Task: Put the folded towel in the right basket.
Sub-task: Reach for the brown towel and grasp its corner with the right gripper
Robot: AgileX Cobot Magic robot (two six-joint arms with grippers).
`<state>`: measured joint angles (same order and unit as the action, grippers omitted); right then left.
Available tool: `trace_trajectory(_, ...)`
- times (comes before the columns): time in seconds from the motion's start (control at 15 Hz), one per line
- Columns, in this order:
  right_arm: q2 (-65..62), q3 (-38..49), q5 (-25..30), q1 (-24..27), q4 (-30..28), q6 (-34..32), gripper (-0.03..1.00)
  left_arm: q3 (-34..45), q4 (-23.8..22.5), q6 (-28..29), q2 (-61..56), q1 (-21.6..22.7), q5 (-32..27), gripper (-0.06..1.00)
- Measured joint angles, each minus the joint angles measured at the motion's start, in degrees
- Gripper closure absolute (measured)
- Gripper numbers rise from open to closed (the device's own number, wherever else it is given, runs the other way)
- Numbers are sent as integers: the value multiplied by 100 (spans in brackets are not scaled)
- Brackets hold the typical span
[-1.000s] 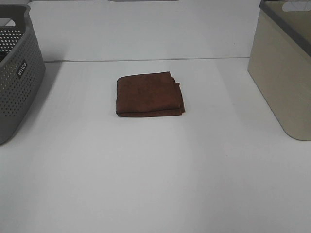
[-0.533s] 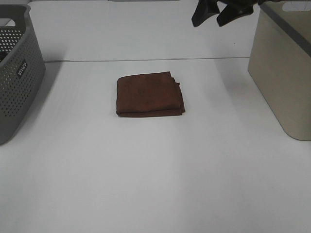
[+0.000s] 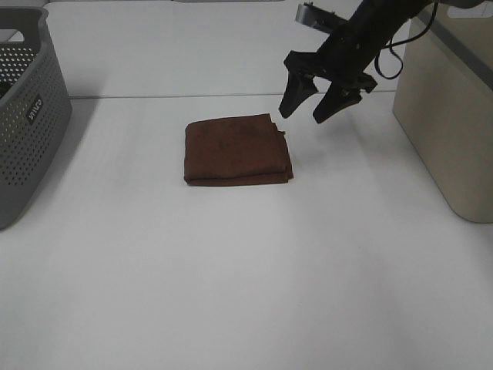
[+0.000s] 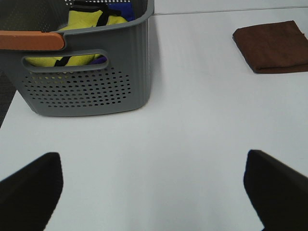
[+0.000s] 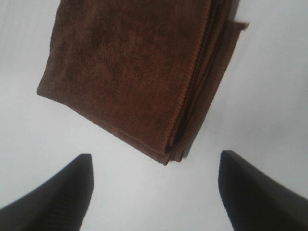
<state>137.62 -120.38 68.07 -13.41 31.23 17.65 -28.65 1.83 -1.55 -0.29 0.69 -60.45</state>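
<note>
A folded brown towel lies flat in the middle of the white table; it also shows in the left wrist view and fills the right wrist view. The right basket is beige with a grey rim at the right edge. My right gripper is open and empty, hanging in the air just above and to the right of the towel's far right corner; its midpoint in its own wrist view sits over bare table beside the towel's corner. My left gripper is open and empty over bare table, out of the high view.
A grey perforated basket stands at the left edge; the left wrist view shows yellow and blue cloth inside it. A seam in the table runs behind the towel.
My right arm has come into view from the top right and dropped down and left toward the towel's far right corner. The towel has not moved.
</note>
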Motion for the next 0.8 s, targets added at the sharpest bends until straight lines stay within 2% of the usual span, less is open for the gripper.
trace_trajectory(0.27,441,-46,-183,0,430,46,28,0,0,0,0,0,0,-3)
trace_trajectory(0.6,945,-178,-625,0,539,46,28,0,0,0,0,0,0,-3)
trace_trajectory(0.8,1094,-218,-791,0,802,195,28,0,0,0,0,0,0,-3)
